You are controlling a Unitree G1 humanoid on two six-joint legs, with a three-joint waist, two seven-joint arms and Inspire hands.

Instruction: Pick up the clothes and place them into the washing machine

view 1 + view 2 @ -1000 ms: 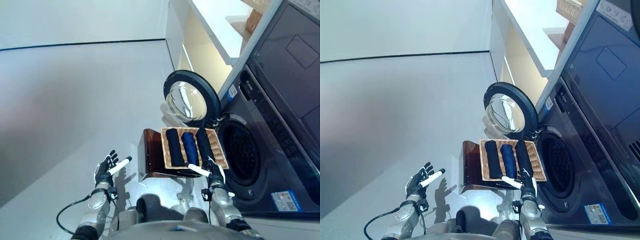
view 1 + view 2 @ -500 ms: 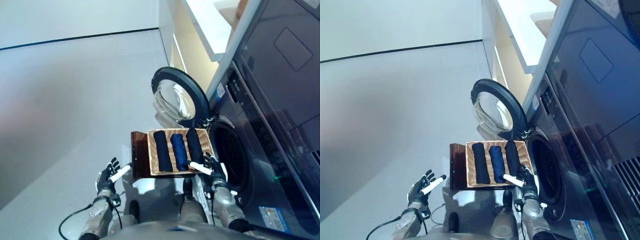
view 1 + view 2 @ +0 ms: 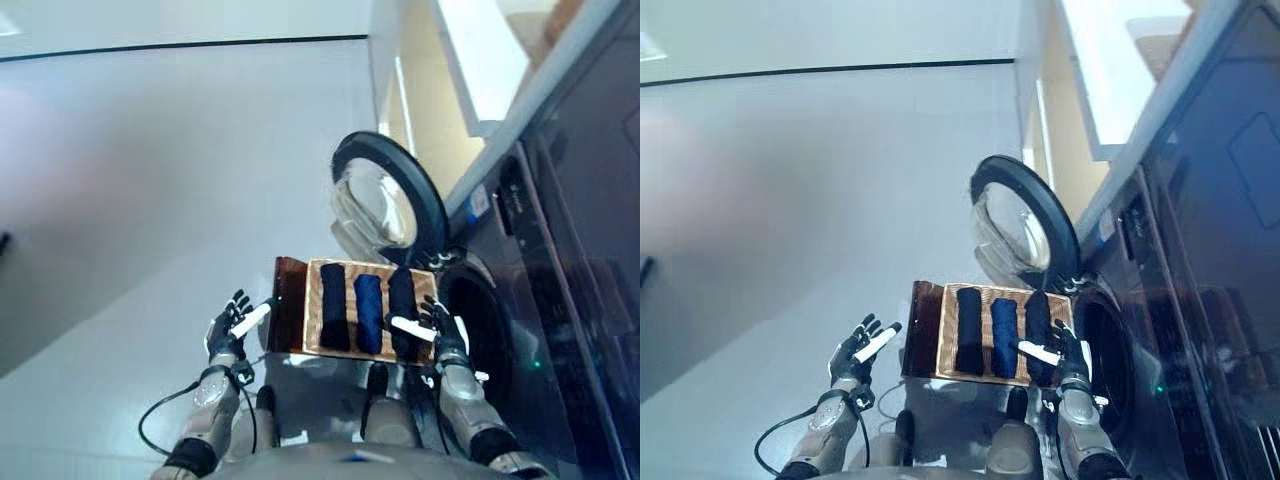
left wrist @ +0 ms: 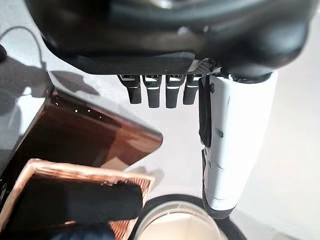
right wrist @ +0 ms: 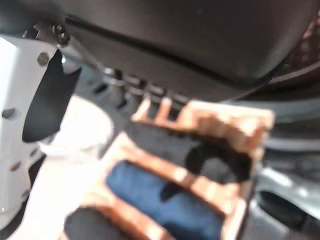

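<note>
We can read no text, number or sign in these views. A small blue-and-white sticker [image 3: 479, 203] sits on the washing machine [image 3: 560, 300] front, just right of the open door [image 3: 385, 200], but its print is too small for us to make out.

The washer [image 3: 560, 300] runs off the frame at 3 o'clock, its top and far side cut away; print on its front panel is too small to read. The drum [image 3: 478, 335] is dark, and its inside cannot be told. The stool [image 3: 285, 315] shows only one brown side, at 9 o'clock of the basket [image 3: 318, 345] that covers the rest. The shelf [image 3: 1120, 70] at 1 o'clock is cut by the top edge. In the right wrist view the basket, rolls [image 5: 165, 197] and right hand [image 5: 25, 115] are blurred. In the left wrist view the basket leaves at 7 o'clock.
</note>
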